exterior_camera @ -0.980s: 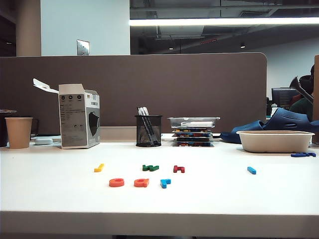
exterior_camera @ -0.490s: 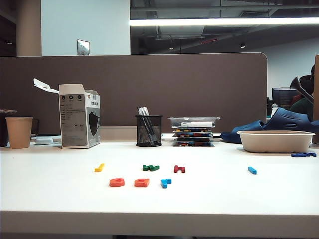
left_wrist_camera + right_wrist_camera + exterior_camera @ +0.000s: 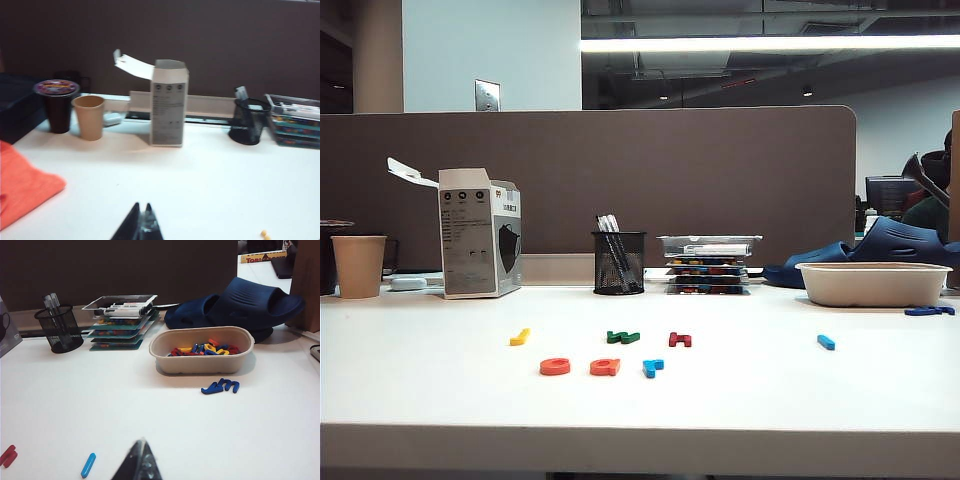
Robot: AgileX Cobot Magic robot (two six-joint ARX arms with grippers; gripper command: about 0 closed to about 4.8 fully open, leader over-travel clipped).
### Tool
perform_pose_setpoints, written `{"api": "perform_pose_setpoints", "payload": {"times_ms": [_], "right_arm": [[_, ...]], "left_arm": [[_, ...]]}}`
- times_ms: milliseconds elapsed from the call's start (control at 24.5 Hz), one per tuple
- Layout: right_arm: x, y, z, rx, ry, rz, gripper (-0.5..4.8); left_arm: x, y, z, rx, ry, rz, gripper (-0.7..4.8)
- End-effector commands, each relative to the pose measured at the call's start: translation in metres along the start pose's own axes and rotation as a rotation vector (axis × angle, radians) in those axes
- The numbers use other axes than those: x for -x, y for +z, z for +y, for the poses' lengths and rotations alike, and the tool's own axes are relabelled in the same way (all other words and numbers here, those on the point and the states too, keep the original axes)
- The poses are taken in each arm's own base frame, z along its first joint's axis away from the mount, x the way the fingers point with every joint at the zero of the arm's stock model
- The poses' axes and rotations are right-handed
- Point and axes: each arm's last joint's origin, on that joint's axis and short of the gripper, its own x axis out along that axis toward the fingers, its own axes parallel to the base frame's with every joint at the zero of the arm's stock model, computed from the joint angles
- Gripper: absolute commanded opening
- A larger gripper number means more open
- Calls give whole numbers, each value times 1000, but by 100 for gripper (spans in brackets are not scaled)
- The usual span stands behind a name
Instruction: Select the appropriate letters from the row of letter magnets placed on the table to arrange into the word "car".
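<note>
Word row: the orange-red c [image 3: 554,367], the orange a [image 3: 605,368] and the light blue r [image 3: 652,367] lie side by side on the desk [image 3: 740,400], nearer the front edge, and I read them as spelling "car".
Spare letters: yellow letter [image 3: 520,337], green letter [image 3: 622,337] and dark red letter [image 3: 679,340] sit in the row just behind; the blue bar [image 3: 825,342] lies well apart toward the right.
Left tool: left tool [image 3: 142,224] shows only its tips, pressed together with nothing between them, high over bare desk, facing the box [image 3: 169,102] and paper cup [image 3: 89,117].
Right tool: right tool [image 3: 141,463] likewise has its tips together and empty, near the blue bar, looking toward the bowl of letters [image 3: 202,349].
Step in hand: by my judgement the arranging is done, so I'm parking both arms.
How to do it well: I'd draw back high and straight, clear of the three letters, since they look light and a brush could skew the spacing.
Check: I'd confirm the r sits square; it looks slightly turned.
</note>
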Motion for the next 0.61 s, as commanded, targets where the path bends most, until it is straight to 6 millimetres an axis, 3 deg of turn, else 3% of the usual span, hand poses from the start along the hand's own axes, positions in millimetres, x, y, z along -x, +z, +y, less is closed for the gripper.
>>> {"api": "perform_pose_setpoints", "payload": {"times_ms": [41, 612], "right_arm": [[-1, -3, -1, 11, 1, -34, -7], [4, -31, -5, 63, -57, -106, -7]], "left_arm": [[-3, 1, -1, 4, -28, -94, -6], [-14, -45, 1, -25, -25, -30, -5]]}}
